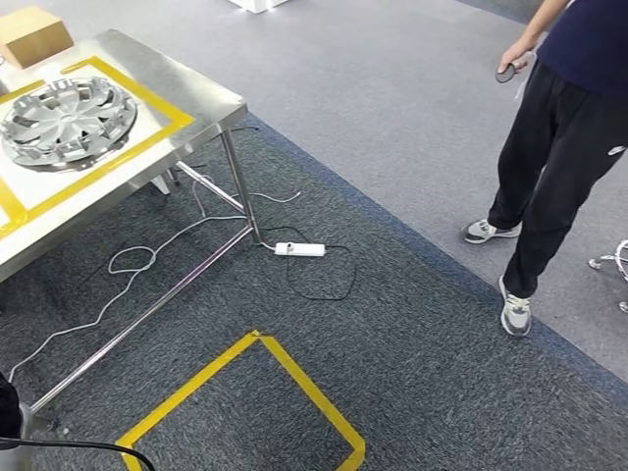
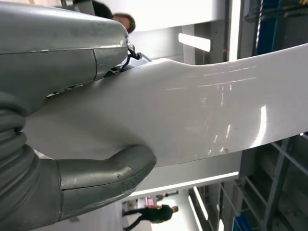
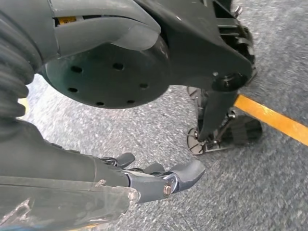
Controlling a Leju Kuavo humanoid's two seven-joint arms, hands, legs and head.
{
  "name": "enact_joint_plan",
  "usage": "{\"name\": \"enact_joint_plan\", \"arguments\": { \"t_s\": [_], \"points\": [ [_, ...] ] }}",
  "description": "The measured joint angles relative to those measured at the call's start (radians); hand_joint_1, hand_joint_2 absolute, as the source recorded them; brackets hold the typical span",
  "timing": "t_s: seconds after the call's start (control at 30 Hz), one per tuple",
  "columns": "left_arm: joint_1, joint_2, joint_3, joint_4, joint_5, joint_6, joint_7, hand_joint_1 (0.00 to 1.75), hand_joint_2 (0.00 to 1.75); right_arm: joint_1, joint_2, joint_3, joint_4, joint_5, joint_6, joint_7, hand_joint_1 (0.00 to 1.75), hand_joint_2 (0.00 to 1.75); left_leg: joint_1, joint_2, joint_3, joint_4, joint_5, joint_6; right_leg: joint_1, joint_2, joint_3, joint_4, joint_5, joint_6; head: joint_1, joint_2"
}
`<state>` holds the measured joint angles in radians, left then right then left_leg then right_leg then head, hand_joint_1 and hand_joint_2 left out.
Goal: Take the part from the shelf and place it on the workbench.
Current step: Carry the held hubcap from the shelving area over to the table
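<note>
A ribbed silver hubcap lies on a steel workbench at upper left, inside a yellow tape outline; a brown cardboard box sits behind it. A white power strip lies beside the bench leg. A person in dark trousers stands at right. A yellow taped floor square lies nearest

a silver hubcap lies at ten o'clock inside yellow tape, a cardboard box at eleven, a white power strip near centre, a taped floor square at six, a person at two.
</note>
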<state>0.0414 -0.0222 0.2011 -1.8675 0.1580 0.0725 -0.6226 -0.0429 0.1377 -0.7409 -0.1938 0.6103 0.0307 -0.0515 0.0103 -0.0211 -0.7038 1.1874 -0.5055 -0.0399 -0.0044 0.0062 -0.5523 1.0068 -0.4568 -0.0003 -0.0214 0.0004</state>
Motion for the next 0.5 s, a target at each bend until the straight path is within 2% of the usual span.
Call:
{"name": "enact_joint_plan", "arguments": {
  "t_s": [0.03,0.07,0.1,0.13,0.2,0.23,0.27,0.3,0.33,0.37,0.4,0.43,0.47,0.5],
  "points": [
    [-0.002,0.002,-0.002,0.001,0.0,0.0,0.001,1.75,1.75,0.001,0.0,-0.001,0.0,0.002,0.002,-0.007,0.0,1.75,0.0,0.007,-0.025,0.058,-0.022,-0.001,0.001,-0.015,-0.001,0.0,0.0,-0.001,0.0,0.0],
    [-0.004,0.004,-0.003,0.003,0.0,0.001,0.002,1.75,1.75,0.002,0.0,-0.002,0.0,0.006,0.003,-0.016,0.0,1.75,0.0,0.01,-0.036,0.086,-0.025,-0.002,0.002,-0.029,-0.001,0.0,-0.001,-0.001,0.0,0.0],
    [-0.007,0.006,-0.005,0.005,-0.001,0.001,0.004,1.75,1.75,0.001,0.0,-0.003,0.0,0.01,0.005,-0.025,0.0,1.75,0.0,0.012,-0.026,0.073,-0.01,-0.002,0.002,-0.043,-0.001,0.0,-0.001,-0.001,0.0,0.0],
    [-0.01,0.009,-0.008,0.006,-0.001,0.002,0.006,1.75,1.75,-0.001,0.0,-0.003,0.0,0.014,0.007,-0.034,0.0,1.75,0.0,0.019,0.003,0.023,0.02,-0.001,0.002,-0.056,0.0,0.0,-0.002,0.0,0.0,0.0],
    [-0.02,0.015,-0.013,0.008,-0.003,0.003,0.008,1.75,1.75,-0.006,0.0,-0.003,0.0,0.02,0.01,-0.045,0.0,1.75,-0.005,0.068,0.082,-0.118,0.073,0.004,0.006,-0.077,0.004,0.002,-0.006,0.006,-0.001,0.0],
    [-0.024,0.017,-0.015,0.008,-0.003,0.005,0.009,1.75,1.75,-0.008,0.0,-0.003,0.0,0.022,0.012,-0.048,0.0,1.75,-0.008,0.088,0.108,-0.167,0.085,0.009,0.01,-0.086,0.006,0.003,-0.009,0.01,0.0,0.0],
    [-0.027,0.019,-0.018,0.009,-0.004,0.007,0.01,1.75,1.75,-0.009,0.0,-0.003,0.0,0.023,0.012,-0.05,0.0,1.75,-0.01,0.1,0.12,-0.193,0.086,0.014,0.014,-0.096,0.009,0.002,-0.012,0.014,0.0,0.0],
    [-0.028,0.021,-0.019,0.009,-0.004,0.01,0.012,1.75,1.75,-0.01,0.0,-0.003,0.0,0.024,0.013,-0.05,0.0,1.75,-0.013,0.095,0.12,-0.2,0.084,0.02,0.017,-0.107,0.012,0.001,-0.014,0.019,0.0,0.0],
    [-0.027,0.023,-0.02,0.01,-0.004,0.012,0.014,1.75,1.75,-0.011,0.0,-0.003,0.0,0.026,0.013,-0.05,0.0,1.75,-0.011,0.08,0.119,-0.2,0.086,0.027,0.017,-0.119,0.016,-0.002,-0.016,0.023,0.002,0.0],
    [-0.027,0.025,-0.02,0.011,-0.004,0.014,0.015,1.75,1.75,-0.011,0.0,-0.003,0.0,0.028,0.013,-0.049,0.0,1.75,-0.009,0.067,0.119,-0.201,0.087,0.032,0.016,-0.118,0.016,0.001,-0.021,0.029,0.002,0.0],
    [-0.027,0.027,-0.02,0.011,-0.004,0.016,0.016,1.75,1.75,-0.011,0.0,-0.003,0.0,0.03,0.014,-0.048,0.0,1.75,-0.006,0.056,0.119,-0.203,0.09,0.039,0.014,-0.103,0.01,0.019,-0.035,0.035,0.004,0.0],
    [-0.027,0.028,-0.021,0.011,-0.004,0.017,0.017,1.75,1.75,-0.01,0.001,-0.003,0.0,0.032,0.014,-0.046,0.0,1.75,-0.003,0.044,0.119,-0.204,0.092,0.044,0.012,-0.078,-0.008,0.058,-0.059,0.04,0.006,0.0],
    [-0.027,0.029,-0.022,0.012,-0.004,0.018,0.017,1.75,1.75,-0.01,0.001,-0.003,0.0,0.033,0.015,-0.043,0.0,1.75,-0.001,0.033,0.118,-0.204,0.092,0.048,0.01,-0.047,-0.036,0.119,-0.09,0.045,0.009,0.0],
    [-0.027,0.03,-0.023,0.012,-0.004,0.018,0.017,1.75,1.75,-0.009,0.001,-0.003,0.0,0.034,0.015,-0.041,0.0,1.75,0.0,0.022,0.117,-0.204,0.092,0.051,0.008,-0.026,-0.072,0.192,-0.123,0.047,0.011,0.0]
  ]
}}
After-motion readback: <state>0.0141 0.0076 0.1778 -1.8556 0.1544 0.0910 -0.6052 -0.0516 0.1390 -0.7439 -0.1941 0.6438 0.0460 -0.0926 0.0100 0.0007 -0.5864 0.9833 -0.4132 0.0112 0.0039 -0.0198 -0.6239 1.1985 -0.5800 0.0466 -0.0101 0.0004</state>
